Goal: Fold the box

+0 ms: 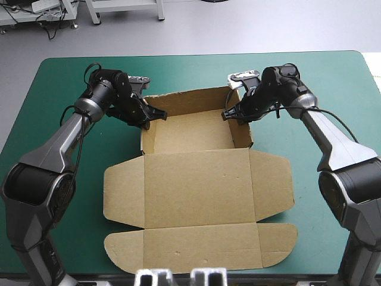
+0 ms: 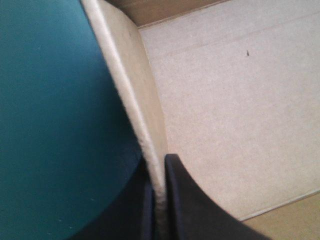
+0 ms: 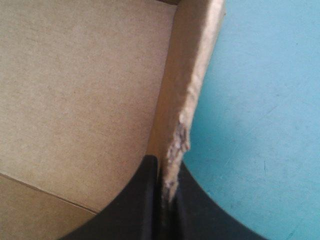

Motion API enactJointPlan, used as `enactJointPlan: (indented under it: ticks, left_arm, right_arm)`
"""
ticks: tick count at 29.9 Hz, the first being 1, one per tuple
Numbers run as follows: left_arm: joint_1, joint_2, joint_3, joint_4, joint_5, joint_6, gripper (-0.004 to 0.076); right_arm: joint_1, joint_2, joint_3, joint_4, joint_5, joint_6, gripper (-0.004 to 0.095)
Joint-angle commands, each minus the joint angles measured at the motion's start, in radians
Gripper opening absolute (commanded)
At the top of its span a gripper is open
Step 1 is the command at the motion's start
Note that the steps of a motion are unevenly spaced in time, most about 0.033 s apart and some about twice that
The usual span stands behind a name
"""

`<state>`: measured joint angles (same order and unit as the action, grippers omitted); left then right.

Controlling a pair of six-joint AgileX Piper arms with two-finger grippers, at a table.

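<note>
High view: you are working the wall-raising step, box (image 1: 199,190) sitting centred on the table (image 1: 59,71), left gripper (image 1: 156,116) and right gripper (image 1: 230,114) each pinching a side wall; next move is probably calling for tucking both walls.

The high view looks down from above on the whole worktop (image 1: 321,89) and box (image 1: 196,190); the wrist views look closely along the left hand (image 2: 159,172) and right hand (image 3: 167,175) at the box's opposite walls.

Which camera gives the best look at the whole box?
The high view: the box shows whole, walls raised at the far end, lid flat nearer. Wrist views show only one side wall each, pinched between left fingers or right fingers, plus floor.
</note>
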<state>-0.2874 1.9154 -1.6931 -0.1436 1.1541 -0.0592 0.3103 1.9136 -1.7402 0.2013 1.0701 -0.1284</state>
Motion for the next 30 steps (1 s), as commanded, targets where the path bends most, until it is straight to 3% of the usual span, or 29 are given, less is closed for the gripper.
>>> enactJointPlan:
  ticks: [1,10,15,21,30]
  left_arm:
    - [-0.010,-0.014,-0.014,-0.056,-0.011,0.009,-0.0010]
    - [-0.010,-0.014,-0.014,-0.083,0.078,0.009,0.0017]
    - [-0.010,-0.014,-0.014,-0.086,0.139,0.009,0.0092]
    - [-0.010,-0.014,-0.014,-0.161,0.132,0.009,0.0199]
    - [0.025,-0.014,-0.014,-0.236,0.139,-0.045,0.0381]
  right_arm:
    - [-0.004,-0.053,-0.026,-0.016,-0.045,-0.082,0.0060]
    - [-0.004,-0.053,-0.026,-0.036,-0.047,-0.114,0.0333]
    - [-0.004,-0.053,-0.026,-0.040,-0.047,-0.114,0.0383]
    - [-0.004,-0.053,-0.026,-0.069,-0.060,-0.114,0.0442]
    - [-0.004,-0.053,-0.026,-0.079,-0.080,-0.116,0.0454]
